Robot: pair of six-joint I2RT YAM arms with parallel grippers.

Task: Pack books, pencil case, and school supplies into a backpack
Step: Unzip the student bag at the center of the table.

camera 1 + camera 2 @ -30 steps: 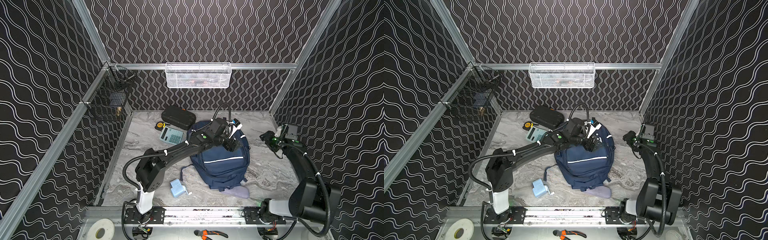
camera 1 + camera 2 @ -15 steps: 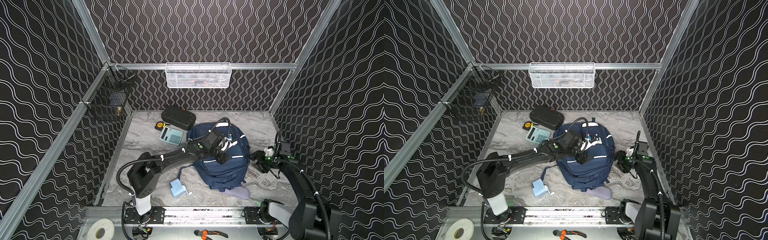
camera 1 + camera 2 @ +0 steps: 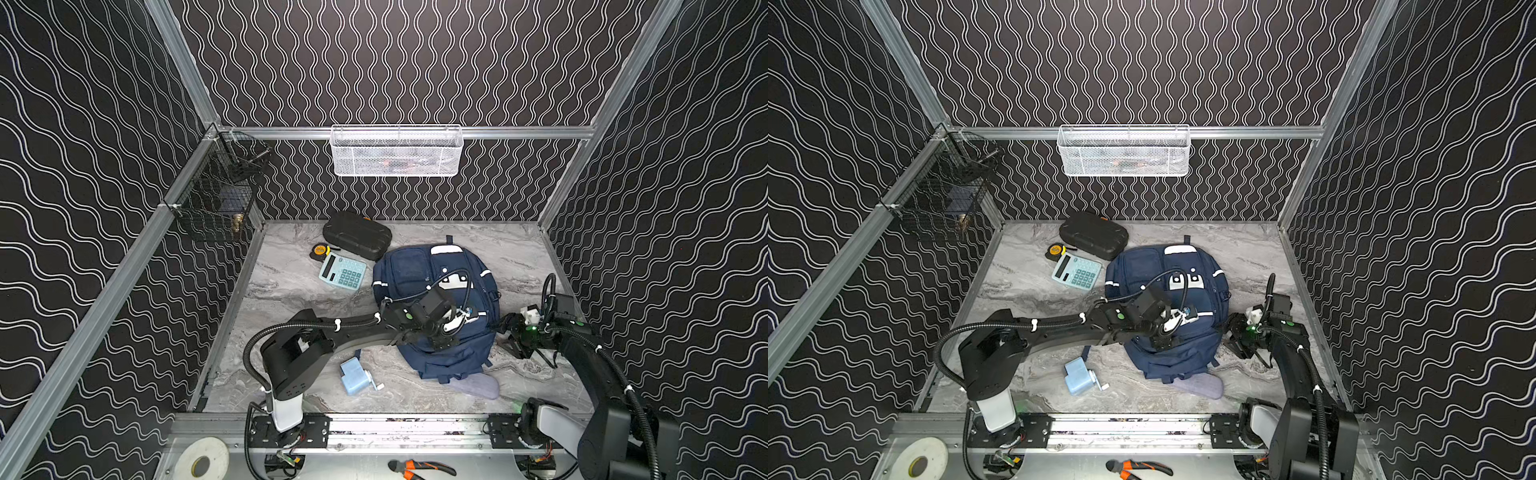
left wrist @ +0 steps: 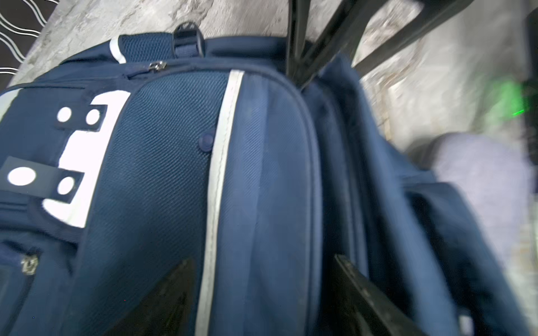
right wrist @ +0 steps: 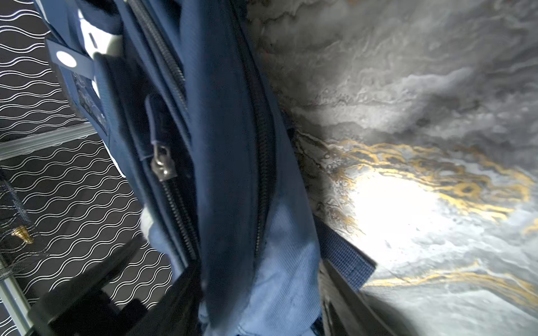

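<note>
The backpack point(image 3: 403, 274) point(image 3: 1133, 270) is laid flat and front up on the marbled table point(image 3: 291, 291), right of the middle, with its carry loop turned to the back wall. It is made of navy fabric with a fine woven texture and is crossed by thin white stripes. A white patch point(image 4: 87, 151) is sewn on its front, overlaid by dark tabs with white dots. Along its side, rows of zip teeth and a metal zip pull point(image 5: 161, 167) are seen in the right wrist view. The left gripper point(image 3: 446, 336) point(image 4: 263, 259) is held low over the front panel, its jaws spread wide to either side of a white stripe, and nothing is gripped. The right gripper point(image 3: 509, 336) point(image 5: 230, 253) is set at the backpack's side edge. Its jaws are parted with the bag's side between them, and the fabric meets both fingers, so the bag's side is held. The grey-lavender pencil case point(image 3: 478, 384) point(image 3: 1200, 384) is found at the backpack's near end, partly tucked under it. The mint calculator point(image 3: 343, 271) is placed just beside the bag's far left corner, next to a tape measure point(image 3: 320, 250) and a black case point(image 3: 357, 235). The light-blue pencil sharpener point(image 3: 355, 376) is left near the bag's near left corner, close under the left arm.
</note>
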